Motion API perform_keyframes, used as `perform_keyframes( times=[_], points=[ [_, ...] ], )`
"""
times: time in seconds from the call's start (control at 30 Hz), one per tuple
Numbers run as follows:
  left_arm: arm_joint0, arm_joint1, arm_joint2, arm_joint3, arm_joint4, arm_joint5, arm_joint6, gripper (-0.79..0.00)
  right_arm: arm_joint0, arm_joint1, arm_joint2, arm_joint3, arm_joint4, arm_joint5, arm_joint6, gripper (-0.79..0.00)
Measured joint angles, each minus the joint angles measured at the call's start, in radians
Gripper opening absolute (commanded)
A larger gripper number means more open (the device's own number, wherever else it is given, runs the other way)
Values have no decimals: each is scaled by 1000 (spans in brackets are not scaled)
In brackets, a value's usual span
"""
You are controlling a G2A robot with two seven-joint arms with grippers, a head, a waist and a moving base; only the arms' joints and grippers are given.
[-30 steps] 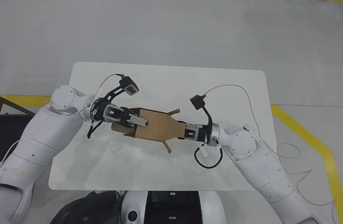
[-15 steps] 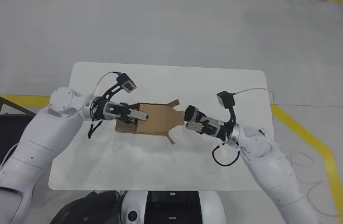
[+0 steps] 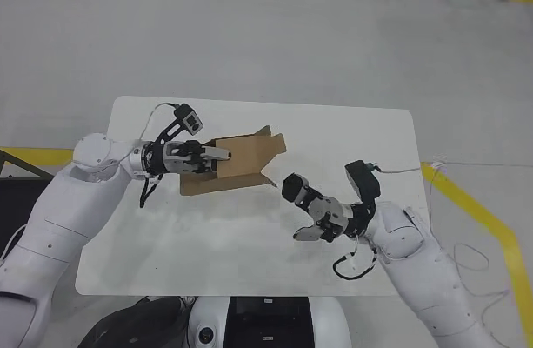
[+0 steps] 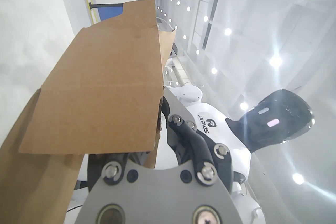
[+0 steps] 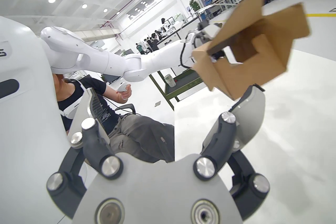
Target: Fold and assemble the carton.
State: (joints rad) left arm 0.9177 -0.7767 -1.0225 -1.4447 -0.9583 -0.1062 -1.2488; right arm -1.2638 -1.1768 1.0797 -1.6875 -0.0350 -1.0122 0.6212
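A brown cardboard carton (image 3: 240, 158), partly opened with loose flaps, hangs over the far left part of the white table (image 3: 362, 130). My left gripper (image 3: 221, 155) is shut on its left wall; in the left wrist view the carton (image 4: 99, 93) lies against the left gripper (image 4: 160, 107). My right gripper (image 3: 297, 212) stands wide open to the carton's right and nearer the front, apart from it. In the right wrist view the right gripper (image 5: 170, 99) holds nothing, and the carton (image 5: 252, 51) shows farther off on the left arm.
A thin white cable (image 3: 405, 167) runs from the right wrist across the table's right side and over its edge. The table's front and middle are bare white surface (image 3: 205, 252).
My right gripper let go of the carton and drew back toward the front right, opening wide. The left gripper carried the carton toward the far side, and it tilted.
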Motion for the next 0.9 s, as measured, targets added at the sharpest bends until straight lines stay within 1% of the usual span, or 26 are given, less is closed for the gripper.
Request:
perform_keyframes(
  times=[0.1,0.2,0.43,0.6,0.9],
  points=[
    [0,-5,3,-17,35,21,38,-785,11,-1,-38,-3,6,0,8,0],
    [3,-9,-3,-23,48,20,64,-785,23,-2,-64,9,15,0,15,0],
    [22,-16,-30,-22,43,13,91,-785,28,5,-73,2,36,0,12,0],
    [27,-25,-20,-27,50,27,69,-785,35,9,-72,-6,36,0,9,0],
    [28,-39,-17,-12,53,34,29,-785,50,10,-40,8,-78,0,-74,0]
  ],
)
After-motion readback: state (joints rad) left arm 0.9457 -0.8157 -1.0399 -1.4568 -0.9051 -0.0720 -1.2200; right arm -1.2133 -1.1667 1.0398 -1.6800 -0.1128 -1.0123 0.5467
